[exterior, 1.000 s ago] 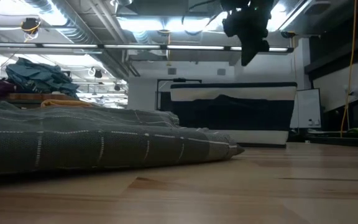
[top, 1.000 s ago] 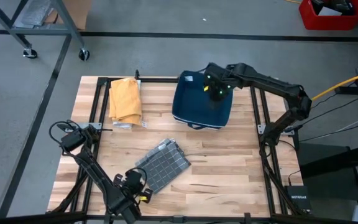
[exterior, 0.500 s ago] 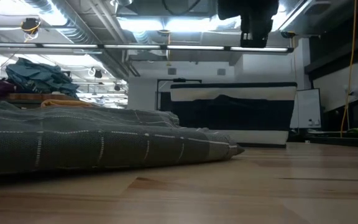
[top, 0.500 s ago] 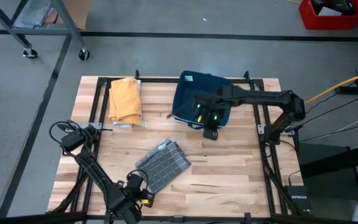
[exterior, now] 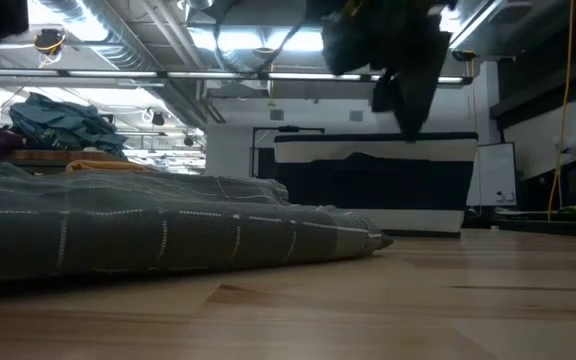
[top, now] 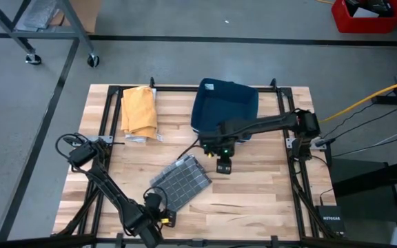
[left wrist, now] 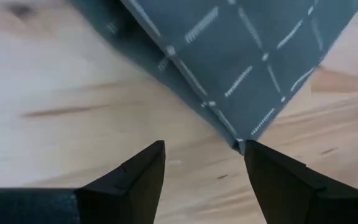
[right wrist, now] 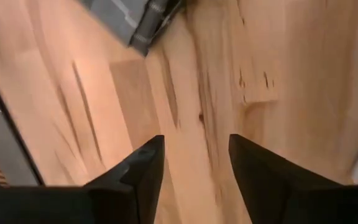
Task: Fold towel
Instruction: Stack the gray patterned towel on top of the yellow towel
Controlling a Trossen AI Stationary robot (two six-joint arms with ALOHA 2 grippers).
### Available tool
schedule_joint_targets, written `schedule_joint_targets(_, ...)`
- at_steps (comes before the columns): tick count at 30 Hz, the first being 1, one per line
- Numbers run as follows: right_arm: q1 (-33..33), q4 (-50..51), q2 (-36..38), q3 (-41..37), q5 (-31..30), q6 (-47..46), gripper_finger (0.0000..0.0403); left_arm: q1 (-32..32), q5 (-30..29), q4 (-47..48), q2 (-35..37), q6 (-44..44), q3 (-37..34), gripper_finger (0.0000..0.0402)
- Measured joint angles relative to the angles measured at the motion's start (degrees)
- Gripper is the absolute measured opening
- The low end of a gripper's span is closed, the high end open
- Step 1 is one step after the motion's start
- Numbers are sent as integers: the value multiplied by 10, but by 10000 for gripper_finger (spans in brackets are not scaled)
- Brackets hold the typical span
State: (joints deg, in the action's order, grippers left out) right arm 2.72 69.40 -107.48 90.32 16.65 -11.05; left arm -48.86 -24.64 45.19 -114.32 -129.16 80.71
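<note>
Lying across the wooden table (top: 253, 200), largest to smallest, are a dark blue bin standing at the far side, a folded yellow cloth (top: 138, 110) at the far left, and the grey checked towel (top: 180, 182), a compact folded bundle near the front middle, thick and layered in the low view. Judging by both tools coming down open to its corners, the folding of this towel looks still under way. The right gripper (top: 224, 164) hovers just beside the towel's far right corner, its fingers (right wrist: 135, 177) spread and holding nothing. The left gripper (top: 158, 218) sits at the towel's near corner, fingers (left wrist: 135, 180) likewise spread, the corner just ahead of them, ungripped
</note>
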Motion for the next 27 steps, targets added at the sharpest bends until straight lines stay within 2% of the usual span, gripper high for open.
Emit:
schedule_joint_targets(5, -1, -68, -38, 0, 22, -48, 190, 2, 0, -71, 0, -11, -43, 212)
schedule_joint_targets(13, -1, -160, -74, 0, 34, -55, 191, 12, -10, -71, 1, -10, -51, 212)
schedule_joint_targets(22, -5, -218, -118, 0, 41, -69, 191, 10, -19, -83, 1, -12, -52, 212)
schedule_joint_targets(27, -14, -253, -136, 0, 65, -98, 191, 8, -20, -83, 1, -12, -52, 212)
